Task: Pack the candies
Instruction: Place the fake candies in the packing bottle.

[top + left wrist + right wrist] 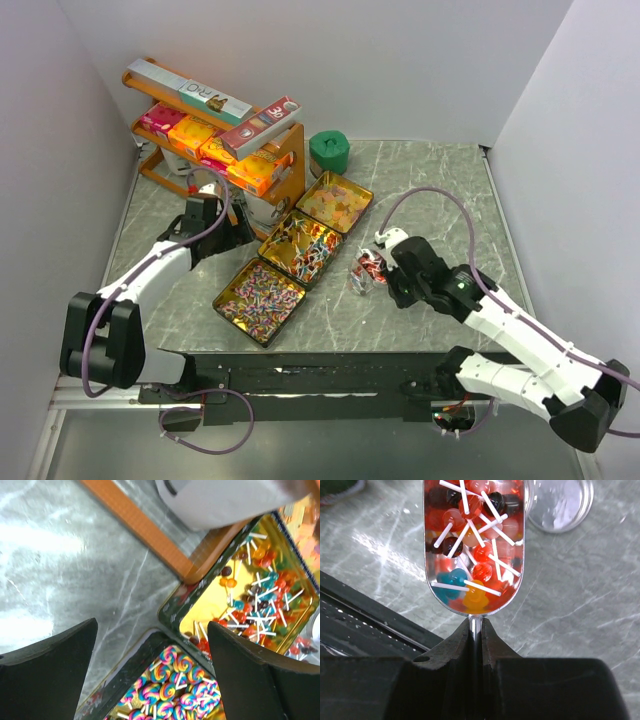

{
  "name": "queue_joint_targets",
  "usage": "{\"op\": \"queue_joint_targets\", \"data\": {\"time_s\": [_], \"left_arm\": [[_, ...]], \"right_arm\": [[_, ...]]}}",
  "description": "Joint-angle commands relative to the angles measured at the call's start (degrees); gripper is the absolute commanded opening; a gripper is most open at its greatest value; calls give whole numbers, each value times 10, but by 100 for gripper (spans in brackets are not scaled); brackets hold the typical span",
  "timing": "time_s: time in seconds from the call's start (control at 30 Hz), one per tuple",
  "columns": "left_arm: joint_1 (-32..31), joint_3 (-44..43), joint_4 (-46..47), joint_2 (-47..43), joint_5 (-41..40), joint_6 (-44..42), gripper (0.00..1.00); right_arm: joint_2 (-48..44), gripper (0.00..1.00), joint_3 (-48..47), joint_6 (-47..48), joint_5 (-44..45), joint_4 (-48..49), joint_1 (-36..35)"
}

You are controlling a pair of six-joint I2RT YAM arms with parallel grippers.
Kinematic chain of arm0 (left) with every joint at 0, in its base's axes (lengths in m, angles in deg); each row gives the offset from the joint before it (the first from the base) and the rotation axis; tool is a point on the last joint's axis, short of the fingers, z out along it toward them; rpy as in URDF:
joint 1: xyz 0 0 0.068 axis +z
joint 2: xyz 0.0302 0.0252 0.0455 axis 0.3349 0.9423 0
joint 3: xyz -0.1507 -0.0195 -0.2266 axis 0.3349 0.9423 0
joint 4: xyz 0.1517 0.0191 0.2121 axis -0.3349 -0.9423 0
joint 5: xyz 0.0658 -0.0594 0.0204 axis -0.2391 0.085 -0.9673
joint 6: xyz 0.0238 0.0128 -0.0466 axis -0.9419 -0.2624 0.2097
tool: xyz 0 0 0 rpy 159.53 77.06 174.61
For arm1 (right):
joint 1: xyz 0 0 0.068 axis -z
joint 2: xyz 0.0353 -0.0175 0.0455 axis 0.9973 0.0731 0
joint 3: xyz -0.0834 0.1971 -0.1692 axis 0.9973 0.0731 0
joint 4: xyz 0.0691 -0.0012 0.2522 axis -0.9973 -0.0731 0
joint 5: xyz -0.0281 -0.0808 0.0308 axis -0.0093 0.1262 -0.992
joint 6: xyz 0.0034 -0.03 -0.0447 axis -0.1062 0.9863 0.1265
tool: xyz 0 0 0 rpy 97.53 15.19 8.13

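Note:
Three gold tins lie in a diagonal row. The near tin (236, 279) holds pink-purple swirl candies (175, 680). The middle tin (277, 229) holds red, blue and yellow candies (260, 595), and the far tin (352, 184) orange-yellow ones. My left gripper (151, 630) hangs open and empty above the corner where the near and middle tins meet. My right gripper (476, 623) is shut on the thin handle of a metal scoop (475, 614), which is full of red, blue and yellow candies (475, 555). The scoop (367, 268) hovers over the table, just right of the middle tin.
An orange rack (215, 135) of cardboard boxes stands at the back left, its base (150, 535) close to the left gripper, with a white container (262, 205) beneath it. A green jar (328, 152) sits behind the far tin. A clear round lid (561, 502) lies beyond the scoop.

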Motion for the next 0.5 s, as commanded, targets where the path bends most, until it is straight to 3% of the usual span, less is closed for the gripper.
{"op": "queue_joint_targets", "data": {"time_s": [0.0, 0.2, 0.47], "left_arm": [[-1, -40, 7, 6, -25, -13, 97], [-1, -45, 12, 16, -25, -8, 96], [-1, -43, 22, 29, -25, -4, 96]], "right_arm": [[8, 0, -22, -31, 19, 5, -5], [-5, 0, 15, -80, -2, 55, -5], [26, 0, -12, -143, -35, -5, -6]]}}
